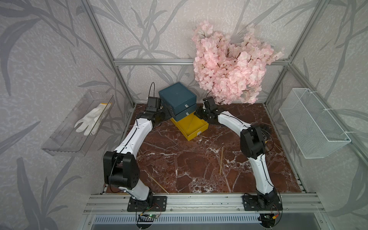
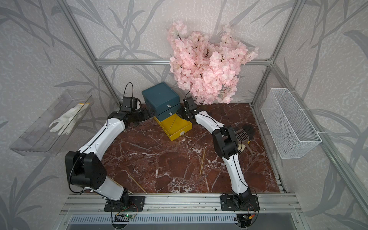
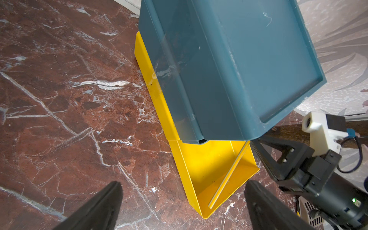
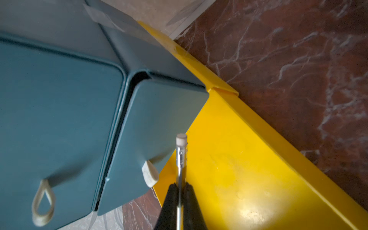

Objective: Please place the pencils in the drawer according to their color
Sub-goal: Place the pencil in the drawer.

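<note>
The drawer chest [image 1: 177, 95] [image 2: 160, 95] stands at the back of the table, its casing dark teal. Its yellow bottom drawer [image 1: 197, 129] [image 3: 199, 169] [image 4: 239, 159] is pulled out; the two teal drawers above are closed. A yellow pencil [image 1: 190, 123] [image 3: 229, 173] [image 4: 181, 151] slants into the yellow drawer. My right gripper [image 1: 196, 113] [image 4: 180, 186] is shut on it just below the eraser end. My left gripper [image 1: 168, 114] [image 3: 183, 199] stands open at the chest's left side, holding nothing. Two more yellow-tan pencils [image 1: 221, 161] [image 1: 158, 183] lie on the marble table.
Pink artificial blossoms [image 1: 229, 65] hang over the back right corner. A clear tray [image 1: 59, 143] holding a white glove is on the left wall, a white wire basket [image 1: 310, 123] on the right wall. A dark grilled object [image 2: 244, 135] sits behind my right elbow.
</note>
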Action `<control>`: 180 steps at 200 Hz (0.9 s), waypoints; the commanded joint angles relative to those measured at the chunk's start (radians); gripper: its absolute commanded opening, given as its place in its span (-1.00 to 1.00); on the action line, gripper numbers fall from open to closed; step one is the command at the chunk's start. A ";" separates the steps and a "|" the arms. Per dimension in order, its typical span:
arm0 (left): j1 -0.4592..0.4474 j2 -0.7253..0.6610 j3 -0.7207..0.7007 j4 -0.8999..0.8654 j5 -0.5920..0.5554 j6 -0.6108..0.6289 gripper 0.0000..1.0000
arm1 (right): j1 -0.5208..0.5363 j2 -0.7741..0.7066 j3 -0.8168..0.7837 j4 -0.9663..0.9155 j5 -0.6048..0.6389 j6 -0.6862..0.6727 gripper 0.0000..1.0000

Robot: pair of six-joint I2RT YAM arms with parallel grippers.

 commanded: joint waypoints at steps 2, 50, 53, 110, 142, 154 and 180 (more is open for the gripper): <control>0.001 0.006 0.032 -0.019 0.006 0.011 1.00 | -0.003 0.048 0.062 -0.074 0.054 -0.056 -1.00; 0.002 0.009 0.031 -0.014 0.004 0.008 1.00 | 0.021 0.078 0.076 -0.130 0.070 -0.134 -1.00; 0.002 0.009 0.031 -0.013 0.004 0.008 1.00 | 0.023 0.078 0.073 -0.130 0.068 -0.137 -1.00; -0.001 0.018 0.034 -0.003 0.007 0.001 1.00 | 0.051 0.019 0.018 -0.159 0.029 -0.191 -0.01; -0.001 0.015 0.033 -0.004 0.006 0.009 1.00 | 0.052 -0.154 -0.146 -0.144 0.031 -0.233 0.01; -0.001 0.010 0.032 -0.004 0.007 0.014 1.00 | 0.055 -0.233 -0.232 -0.140 0.034 -0.262 0.01; -0.001 0.002 0.018 0.002 0.015 0.019 1.00 | 0.061 -0.413 -0.424 -0.169 0.061 -0.284 0.01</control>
